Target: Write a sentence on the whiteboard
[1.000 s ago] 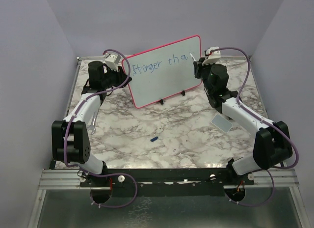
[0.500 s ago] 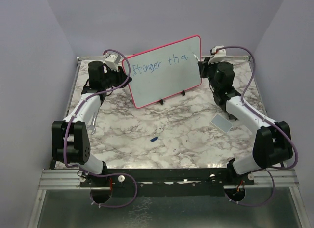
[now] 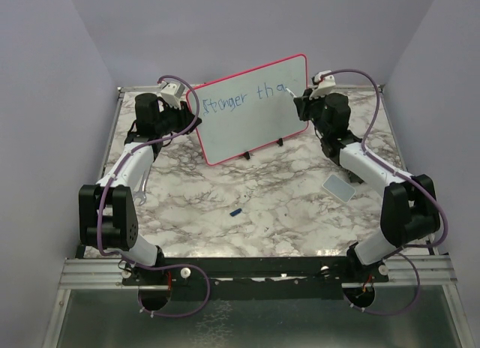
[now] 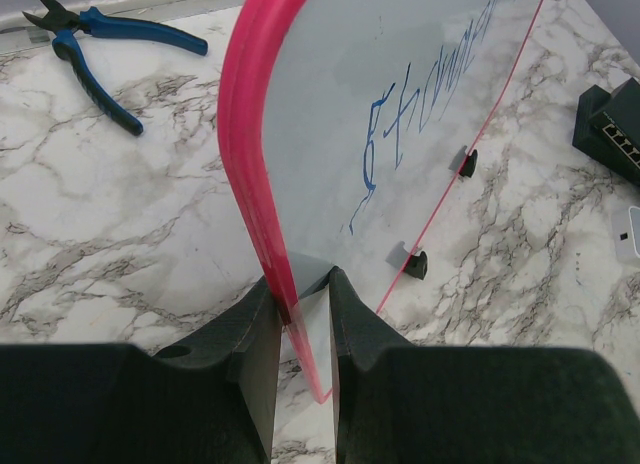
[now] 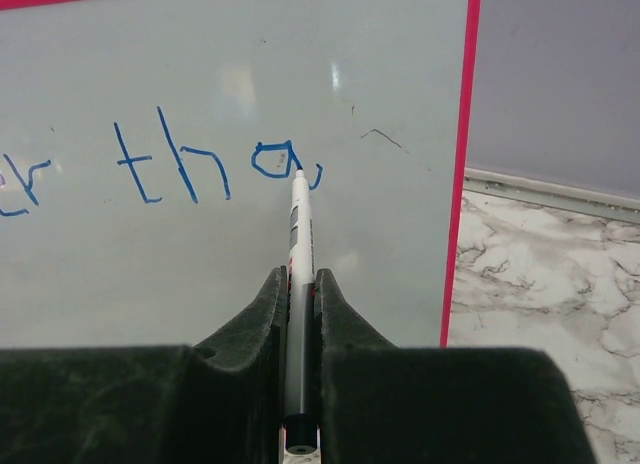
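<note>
The marker (image 5: 298,234), clamped in the right gripper (image 5: 298,282), has been brought back to the whiteboard (image 3: 247,130), just after the sentence's (image 5: 180,169) "tha". The whiteboard is pinched at its edge by the left gripper (image 4: 300,296); an "n" seems due next.

Sentence (image 5: 170,169): start cut off, right wrist view.
Marker (image 5: 298,224): lower barrel hidden between fingers (image 5: 250,329).
Blue scrap (image 3: 235,211): too small to identify.
</note>
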